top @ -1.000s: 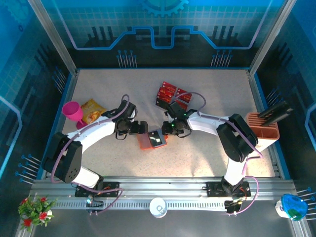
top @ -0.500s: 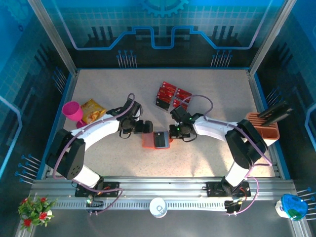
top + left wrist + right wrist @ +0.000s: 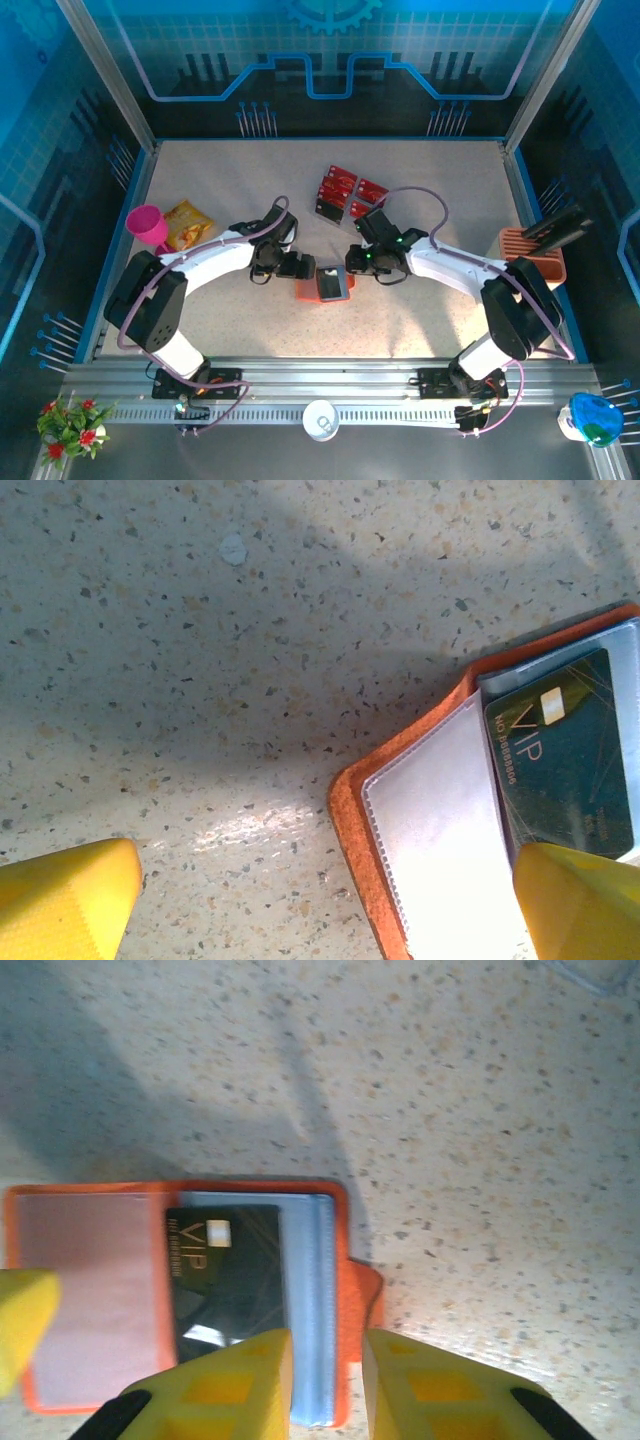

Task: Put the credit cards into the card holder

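- The card holder [image 3: 310,292] lies open on the table [image 3: 440,175], near the middle and between the two grippers. Its orange cover is underneath and its pockets face up.
- The right wrist view shows the card holder [image 3: 90,1290] with a clear pocket on one leaf and a stack of pale blue sleeves on the other.
- A dark VIP card [image 3: 225,1275] sits in the holder over the sleeves. It is also visible in the left wrist view [image 3: 565,760]. Whether it is fully seated in a pocket cannot be told.
- Progress is judged as early: one card is at or in the holder.
- The other credit cards [image 3: 345,188], red and glossy, lie in a loose group farther back on the table, apart from the holder. They are not yet loaded.
- The left gripper [image 3: 297,268] is just beside the holder's left edge. In its own view, the left gripper [image 3: 320,910] has its jaws spread wide and holds nothing. One yellow finger [image 3: 580,905] overlaps the clear pocket; contact cannot be confirmed.
- The right gripper [image 3: 358,262] is at the holder's right edge. In its own view, the right gripper [image 3: 327,1380] has a narrow gap between the jaws, with the sleeve edge showing in that gap. Whether it pinches the holder cannot be told.
- A pink cup [image 3: 148,225] and a snack bag [image 3: 187,222] stand well to the left.
- An orange rack [image 3: 533,262] stands at the right edge.
- None of these lies between the card group and the holder.
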